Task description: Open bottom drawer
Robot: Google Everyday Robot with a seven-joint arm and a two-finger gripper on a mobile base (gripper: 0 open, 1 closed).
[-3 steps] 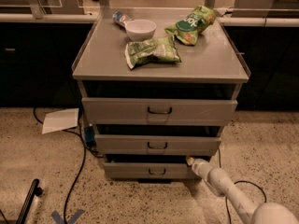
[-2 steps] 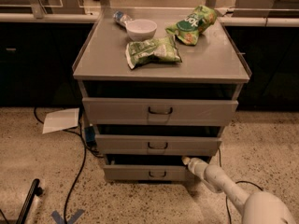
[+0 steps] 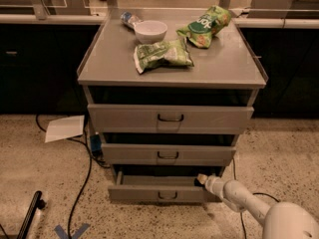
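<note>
The bottom drawer (image 3: 149, 193) is the lowest grey front of the cabinet, with a small black loop handle (image 3: 167, 196) at its centre. It stands pulled out a little, with a dark gap above its front. My gripper (image 3: 201, 179) reaches in from the lower right on a white arm (image 3: 239, 199). Its tip sits at the drawer's upper right edge, inside the gap.
The middle drawer (image 3: 168, 154) and top drawer (image 3: 170, 118) sit above. On the cabinet top lie a white bowl (image 3: 150, 31) and two green snack bags (image 3: 162, 54). A sheet of paper (image 3: 65, 128) and black cables (image 3: 82, 178) lie on the floor at left.
My arm has moved slightly down, keeping the gripper tip at the bottom drawer's upper right edge. The drawer looks slightly further out.
</note>
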